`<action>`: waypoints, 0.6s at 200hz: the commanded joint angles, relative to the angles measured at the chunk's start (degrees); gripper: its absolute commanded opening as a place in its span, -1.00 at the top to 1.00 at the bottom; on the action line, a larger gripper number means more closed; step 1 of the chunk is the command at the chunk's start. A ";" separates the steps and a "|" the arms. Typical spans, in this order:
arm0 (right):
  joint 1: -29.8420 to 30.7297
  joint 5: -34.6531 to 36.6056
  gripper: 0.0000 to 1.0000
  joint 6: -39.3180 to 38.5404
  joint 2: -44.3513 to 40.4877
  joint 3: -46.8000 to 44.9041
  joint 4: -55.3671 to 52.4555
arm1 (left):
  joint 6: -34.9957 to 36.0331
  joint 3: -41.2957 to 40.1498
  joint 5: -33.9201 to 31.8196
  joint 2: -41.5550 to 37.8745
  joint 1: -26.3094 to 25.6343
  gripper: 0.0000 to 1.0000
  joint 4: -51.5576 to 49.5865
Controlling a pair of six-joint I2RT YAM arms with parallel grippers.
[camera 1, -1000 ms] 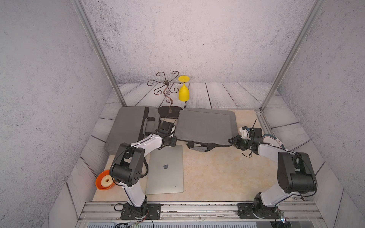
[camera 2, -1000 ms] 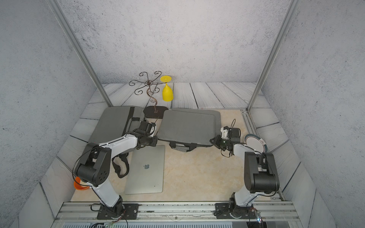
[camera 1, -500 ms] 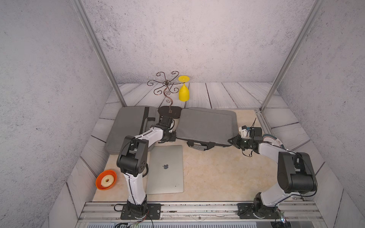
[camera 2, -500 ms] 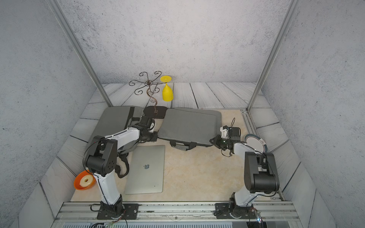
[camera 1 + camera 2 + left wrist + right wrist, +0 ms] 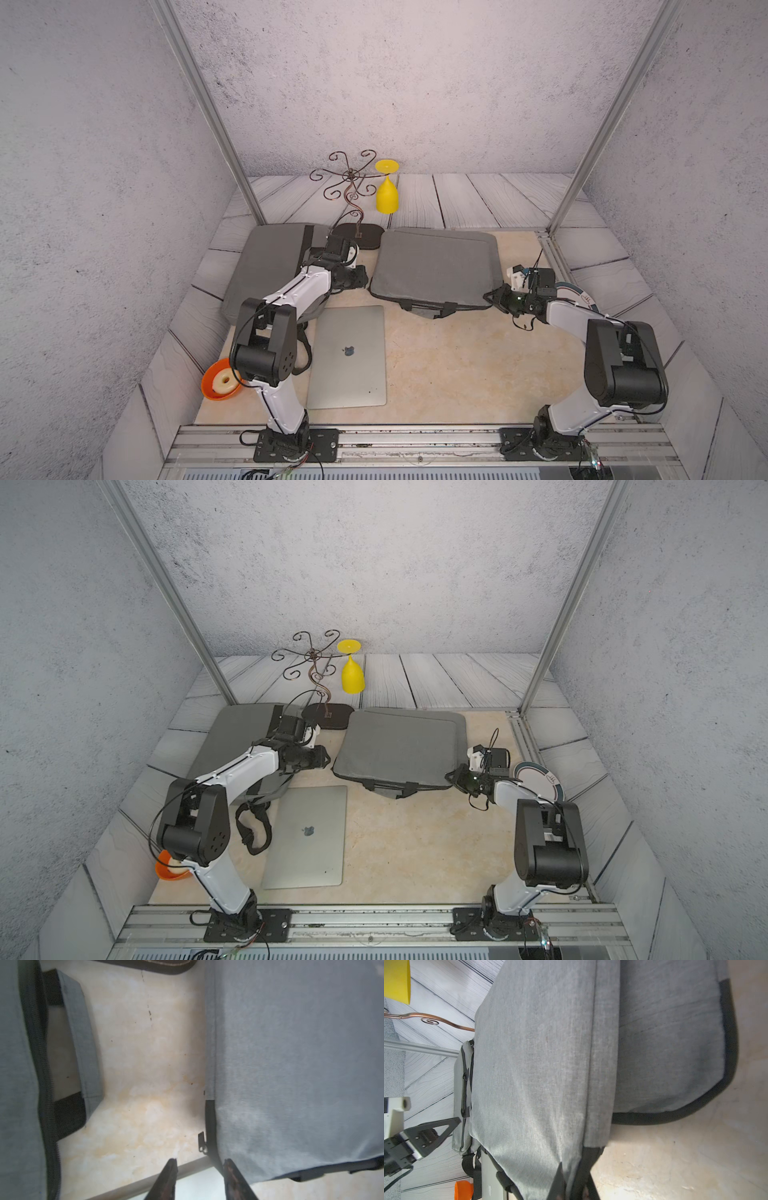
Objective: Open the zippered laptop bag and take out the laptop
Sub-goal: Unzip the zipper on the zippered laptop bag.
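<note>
The grey laptop bag (image 5: 434, 266) (image 5: 397, 750) lies flat mid-table, handles toward the front. My left gripper (image 5: 361, 278) (image 5: 200, 1160) is open at the bag's front left corner with nothing between its fingers. The black zipper pull (image 5: 202, 1142) hangs free just ahead of them, beside the black zipper band (image 5: 209, 1122). My right gripper (image 5: 490, 297) (image 5: 574, 1169) is shut on the bag's front right corner, pinching grey fabric and black trim. A silver laptop (image 5: 349, 357) (image 5: 307, 837) lies lid up on the table in front of the bag.
Another grey bag (image 5: 266, 262) lies at the left under my left arm, its black strap (image 5: 253, 829) trailing beside the laptop. Behind stand a wire stand (image 5: 351, 195) and an upturned yellow glass (image 5: 387, 195). An orange bowl (image 5: 220, 380) sits front left, a plate (image 5: 538, 779) right.
My left gripper has gone from shut to open at the bag's front left corner, and its elbow has swung. The right gripper still holds its corner.
</note>
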 commanded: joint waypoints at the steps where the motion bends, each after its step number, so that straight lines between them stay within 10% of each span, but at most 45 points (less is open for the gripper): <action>1: -0.33 0.85 1.00 -1.25 -1.89 0.35 -0.31 | -3.80 -1.36 6.27 -1.27 -0.15 0.13 0.82; 120: -0.25 0.42 1.00 -1.29 -1.75 0.64 -0.55 | -3.01 6.33 9.75 11.34 -1.12 0.12 -0.22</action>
